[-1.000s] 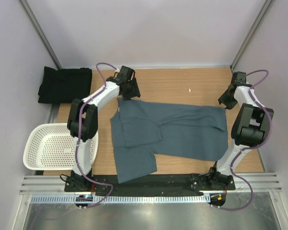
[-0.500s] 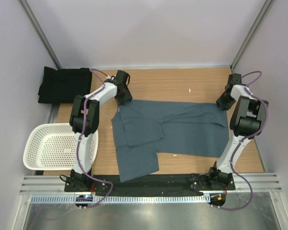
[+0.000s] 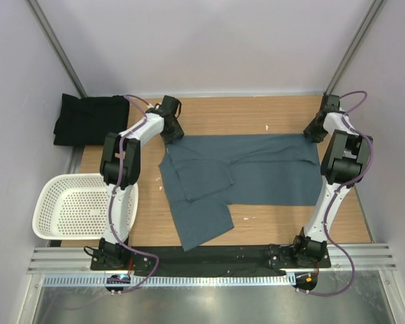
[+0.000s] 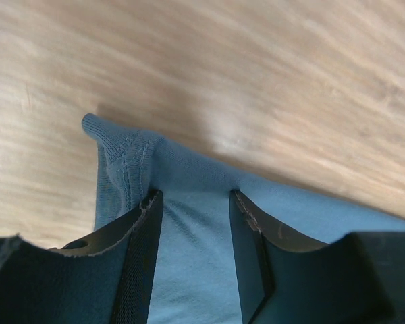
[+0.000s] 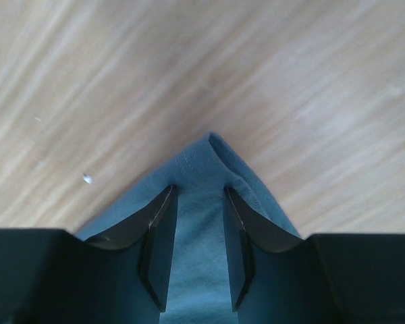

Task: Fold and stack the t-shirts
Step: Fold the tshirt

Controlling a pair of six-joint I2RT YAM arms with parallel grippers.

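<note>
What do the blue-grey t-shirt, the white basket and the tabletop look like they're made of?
The blue-grey t-shirt looks like soft matte knit cloth, likely cotton: it creases, and its stitched hem shows ribbing. The basket looks like smooth white moulded plastic, pierced with regular holes. The table looks like wood or wood-look laminate: pale grain streaks, slight sheen.

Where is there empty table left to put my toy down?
Bare wood lies along the far edge, between the slate blue-grey cloth t-shirt and the back wall, and near right beside it. Crowded left: white perforated plastic basket, black cloth t-shirt.
</note>
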